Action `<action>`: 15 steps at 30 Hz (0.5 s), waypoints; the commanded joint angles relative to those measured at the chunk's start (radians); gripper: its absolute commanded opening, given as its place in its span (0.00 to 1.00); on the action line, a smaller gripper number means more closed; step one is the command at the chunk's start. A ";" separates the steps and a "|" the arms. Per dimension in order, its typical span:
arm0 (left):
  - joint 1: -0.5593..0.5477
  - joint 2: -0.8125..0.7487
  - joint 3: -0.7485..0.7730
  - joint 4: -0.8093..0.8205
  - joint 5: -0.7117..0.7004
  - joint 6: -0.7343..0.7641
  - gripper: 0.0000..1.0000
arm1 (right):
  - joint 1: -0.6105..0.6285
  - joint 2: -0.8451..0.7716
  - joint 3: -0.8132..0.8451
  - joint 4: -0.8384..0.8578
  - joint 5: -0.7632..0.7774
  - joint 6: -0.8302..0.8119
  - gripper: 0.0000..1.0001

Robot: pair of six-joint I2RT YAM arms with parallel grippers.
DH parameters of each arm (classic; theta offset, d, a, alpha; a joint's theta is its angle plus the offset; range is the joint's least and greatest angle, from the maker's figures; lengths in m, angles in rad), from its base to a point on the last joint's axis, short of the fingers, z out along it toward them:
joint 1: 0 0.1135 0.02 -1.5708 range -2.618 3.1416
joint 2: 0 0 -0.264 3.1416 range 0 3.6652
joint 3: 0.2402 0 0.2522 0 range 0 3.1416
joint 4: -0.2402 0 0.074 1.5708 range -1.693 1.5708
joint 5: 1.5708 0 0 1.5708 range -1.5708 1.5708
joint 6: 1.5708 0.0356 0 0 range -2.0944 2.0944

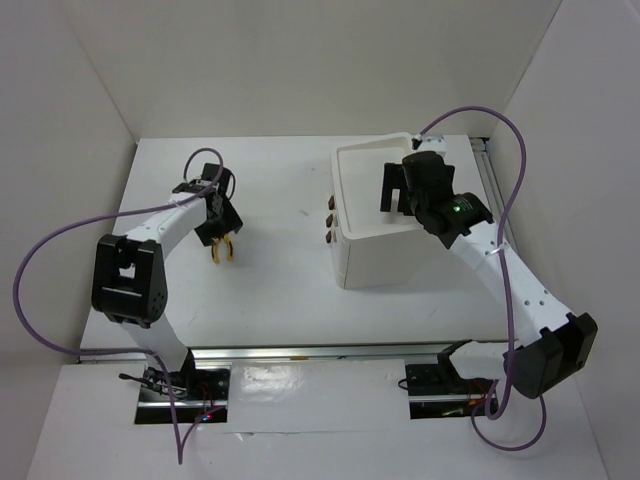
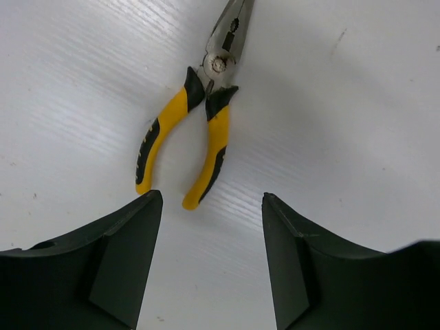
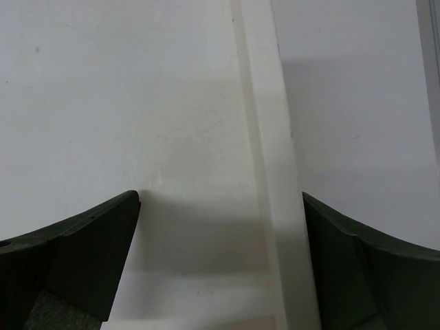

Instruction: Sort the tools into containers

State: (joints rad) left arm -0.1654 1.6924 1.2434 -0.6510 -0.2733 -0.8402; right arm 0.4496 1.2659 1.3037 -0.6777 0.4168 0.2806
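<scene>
The yellow-and-black-handled pliers (image 2: pixel 199 127) lie flat on the white table, their handle ends just ahead of my left gripper (image 2: pixel 212 199), which is open and empty above them. In the top view the pliers (image 1: pixel 221 252) show just under the left gripper (image 1: pixel 222 236). The white box unit (image 1: pixel 385 260) stands at centre right, with dark brown drawer knobs (image 1: pixel 329 216) on its left face. My right gripper (image 1: pixel 397 194) hovers open and empty over the top tray (image 3: pixel 137 103), near its rim (image 3: pixel 271 137). The tray floor in view is bare. The wrenches and screwdrivers are not in view.
White enclosure walls stand at the back and both sides. A metal rail (image 1: pixel 300 352) runs along the near table edge and another (image 1: pixel 490 180) along the right edge. Purple cables (image 1: pixel 40 260) loop off both arms.
</scene>
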 commanded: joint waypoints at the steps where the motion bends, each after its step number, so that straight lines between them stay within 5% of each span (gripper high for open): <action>1: 0.030 0.074 0.036 -0.002 0.000 0.072 0.71 | 0.018 -0.031 0.026 -0.086 -0.024 0.012 1.00; 9: 0.040 0.206 0.002 0.045 0.042 0.059 0.66 | 0.018 -0.051 0.133 -0.141 0.010 0.003 1.00; 15: 0.020 0.257 0.002 0.045 0.062 0.059 0.32 | 0.018 -0.051 0.290 -0.218 0.030 -0.017 1.00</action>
State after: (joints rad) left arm -0.1341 1.8942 1.2610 -0.5941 -0.2348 -0.7841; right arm 0.4568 1.2491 1.5036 -0.8433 0.4179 0.2768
